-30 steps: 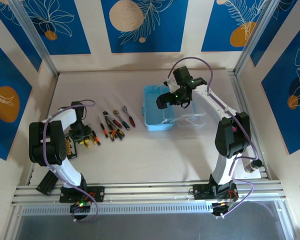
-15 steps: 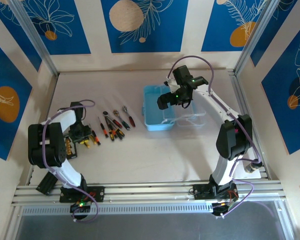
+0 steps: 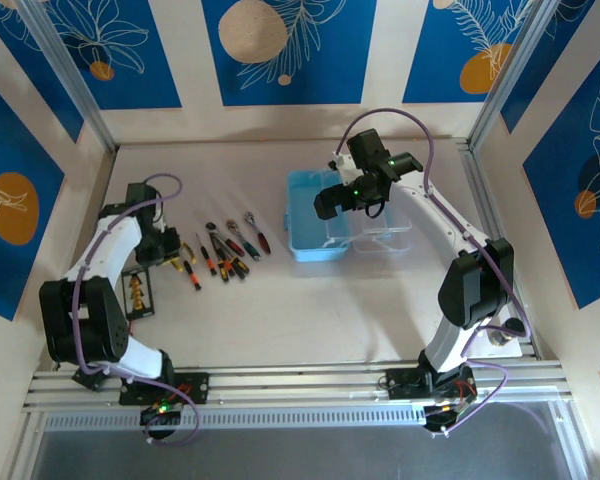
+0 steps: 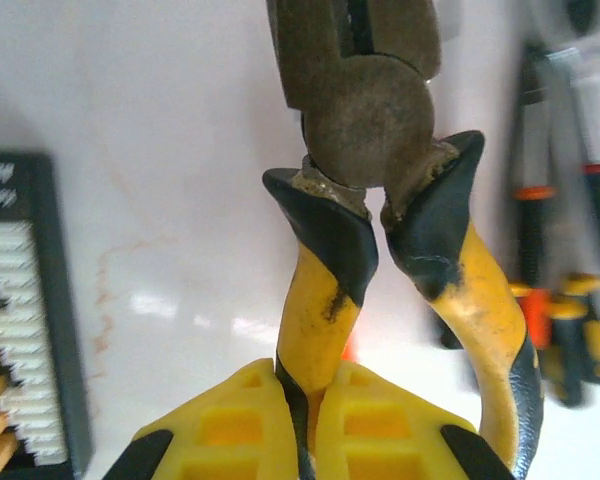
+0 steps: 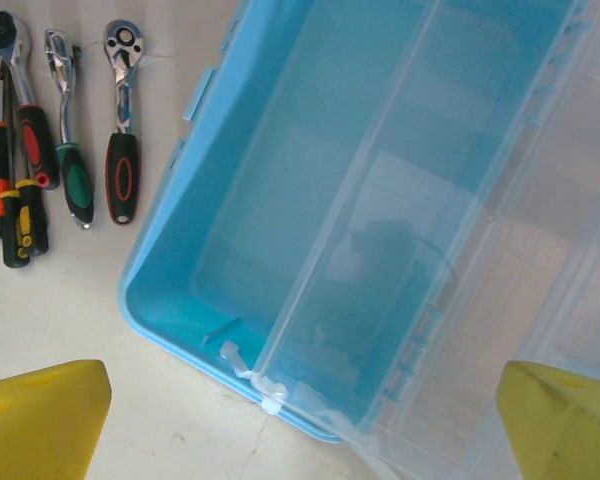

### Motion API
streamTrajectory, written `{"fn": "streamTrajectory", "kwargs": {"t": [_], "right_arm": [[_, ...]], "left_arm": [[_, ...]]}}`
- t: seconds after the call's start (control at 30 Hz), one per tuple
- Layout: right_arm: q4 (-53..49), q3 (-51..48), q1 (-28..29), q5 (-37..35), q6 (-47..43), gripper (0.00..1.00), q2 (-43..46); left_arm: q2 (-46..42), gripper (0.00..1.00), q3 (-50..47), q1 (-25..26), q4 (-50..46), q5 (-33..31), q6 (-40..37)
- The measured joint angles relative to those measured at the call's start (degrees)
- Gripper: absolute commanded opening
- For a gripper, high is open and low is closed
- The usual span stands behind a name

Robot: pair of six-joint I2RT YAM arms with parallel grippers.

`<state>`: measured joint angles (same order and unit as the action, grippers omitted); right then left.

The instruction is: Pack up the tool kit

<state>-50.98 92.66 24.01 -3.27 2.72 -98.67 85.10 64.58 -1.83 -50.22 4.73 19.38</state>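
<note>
**Left fingers clamped on the pliers, right fingers wide over the open case**

My left gripper (image 4: pixel 305 405) is closed on one yellow handle of the pliers (image 4: pixel 365 110). That handle runs down between my two yellow pads (image 4: pixel 230 425), which press it from both sides. The other handle curves free just to the right of them. The steel head points away, straight ahead of my fingertips. To the right of my fingers lie the screwdrivers (image 4: pixel 560 330), and to the left sits a black bit rack (image 4: pixel 25 320), all on the white table (image 4: pixel 160 150).

My right gripper (image 5: pixel 300 420) is spread wide and hovers over the case (image 5: pixel 270 200), the left fingertip just past the tray's edge and the right one over the lid. The case lies open below and ahead of my fingers. Its clear lid (image 5: pixel 540 200) is folded out toward my right finger, and the blue tray's floor shows bare. Beyond my left finger, three ratchet wrenches (image 5: pixel 122 130) lie side by side beside the tray.
</note>
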Motion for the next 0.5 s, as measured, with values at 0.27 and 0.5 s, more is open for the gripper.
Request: {"fn": "streamTrajectory", "kwargs": {"t": [0.27, 0.5], "right_arm": [[0.4, 3.7, 2.9, 6.8, 3.4, 0.83, 0.0], [3.3, 5.4, 4.1, 12.4, 7.3, 0.68, -0.1]], "left_arm": [[5.0, 0.00, 17.9, 19.6, 5.2, 10.1, 3.2], [15.1, 0.00, 25.9, 28.0, 11.0, 16.5, 6.4]]}}
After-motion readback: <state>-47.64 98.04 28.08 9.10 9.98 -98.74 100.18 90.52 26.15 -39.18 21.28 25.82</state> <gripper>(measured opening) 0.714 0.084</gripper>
